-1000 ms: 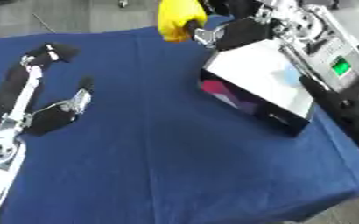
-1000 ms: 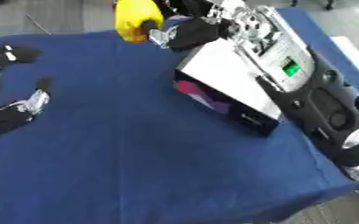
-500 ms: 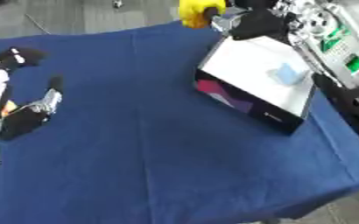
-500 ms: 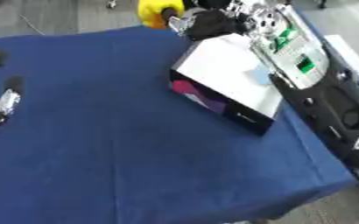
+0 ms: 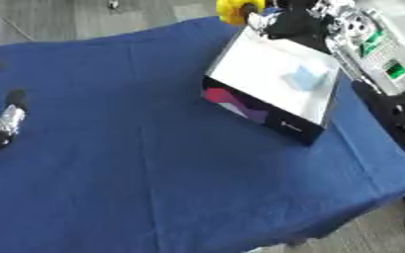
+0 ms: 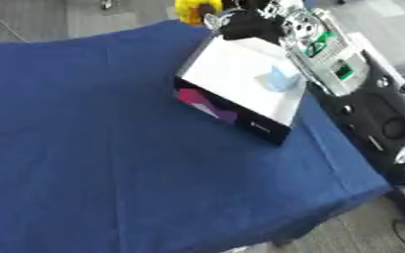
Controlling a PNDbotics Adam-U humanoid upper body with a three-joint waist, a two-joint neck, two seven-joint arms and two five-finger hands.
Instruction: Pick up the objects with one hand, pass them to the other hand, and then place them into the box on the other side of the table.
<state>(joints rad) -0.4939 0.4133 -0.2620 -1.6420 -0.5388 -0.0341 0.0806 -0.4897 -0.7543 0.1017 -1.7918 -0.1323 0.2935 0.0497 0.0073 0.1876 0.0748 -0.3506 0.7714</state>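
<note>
My right hand (image 5: pixel 279 21) reaches in from the upper right and is shut on a yellow object (image 5: pixel 232 10), held at the far corner of the box, just outside its rim. The box (image 5: pixel 251 106) is dark-walled with a white floor and stands on the right of the blue table; a small light blue object (image 5: pixel 305 77) lies inside it. My left hand (image 5: pixel 5 122) shows only in part at the left edge of the left eye view, low over the cloth and holding nothing that I can see.
The blue cloth (image 5: pixel 128 163) covers the table, whose right and front edges drop to a grey floor. My right forearm (image 6: pixel 327 49), silver with green marks, lies along the box's right side. Dark equipment (image 6: pixel 387 128) stands off the table's right edge.
The camera has swung right, so the left hand has slid almost out of view. The right hand has carried the yellow object closer to the box's far corner.
</note>
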